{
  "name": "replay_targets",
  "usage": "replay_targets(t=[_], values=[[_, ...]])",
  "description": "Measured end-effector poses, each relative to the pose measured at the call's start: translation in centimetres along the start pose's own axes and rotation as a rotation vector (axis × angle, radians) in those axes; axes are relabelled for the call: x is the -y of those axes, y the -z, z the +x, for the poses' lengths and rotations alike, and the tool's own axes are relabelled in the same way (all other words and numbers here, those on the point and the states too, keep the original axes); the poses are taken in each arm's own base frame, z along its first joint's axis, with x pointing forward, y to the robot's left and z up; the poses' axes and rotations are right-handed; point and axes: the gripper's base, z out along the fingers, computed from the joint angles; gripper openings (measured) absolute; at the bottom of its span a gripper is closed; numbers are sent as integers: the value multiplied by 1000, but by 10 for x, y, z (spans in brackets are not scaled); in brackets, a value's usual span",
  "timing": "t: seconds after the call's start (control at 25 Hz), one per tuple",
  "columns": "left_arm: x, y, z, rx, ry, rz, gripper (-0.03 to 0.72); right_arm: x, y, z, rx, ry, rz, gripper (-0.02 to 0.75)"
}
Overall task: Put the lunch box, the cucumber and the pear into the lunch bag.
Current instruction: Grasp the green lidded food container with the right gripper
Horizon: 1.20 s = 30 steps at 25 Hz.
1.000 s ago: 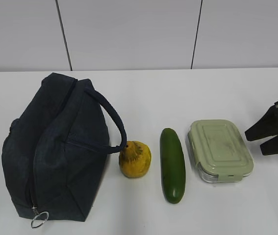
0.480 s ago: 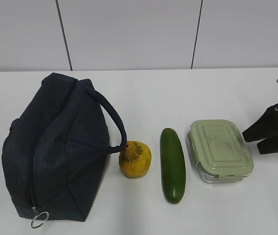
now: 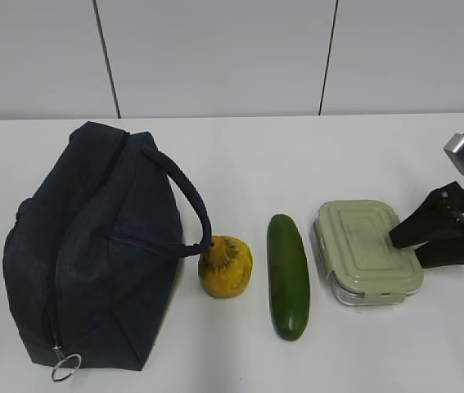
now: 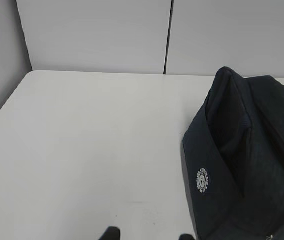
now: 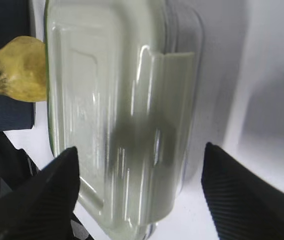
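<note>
We see lunch box (image 3: 368, 251) at right, cucumber (image 3: 288, 276) left of it, then pear (image 3: 225, 266), bag (image 3: 92, 246) far left | right claw (image 3: 406, 247) spread wide, straddling box's right end | left claw (image 4: 146, 233) tips apart over bare table (image 4: 91, 150)

My white worktop (image 3: 240, 155) — carrying lunch bag (image 3: 92, 246), pear (image 3: 225, 267), cucumber (image 3: 288, 276) and lunch box (image 3: 366, 250), left to right.

white table (image 3: 240, 155), pale panelled wall (image 3: 215, 57)
</note>
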Motion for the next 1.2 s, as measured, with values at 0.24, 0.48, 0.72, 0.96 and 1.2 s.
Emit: replay_targets(t=[0.24,0.48,0.72,0.96,1.2], values=[[0,0,0,0,0,0,228,5,-6,-3,30,2,-32,589],[0,0,0,0,0,0,228,15,-15,-2,35,-10,-55,588],[0,0,0,0,0,0,228,14,-15,-5,57,6,-66,588],[0,0,0,0,0,0,228,15,-15,-6,62,5,-68,588],[0,0,0,0,0,0,228,16,-16,-6,60,2,-69,588]])
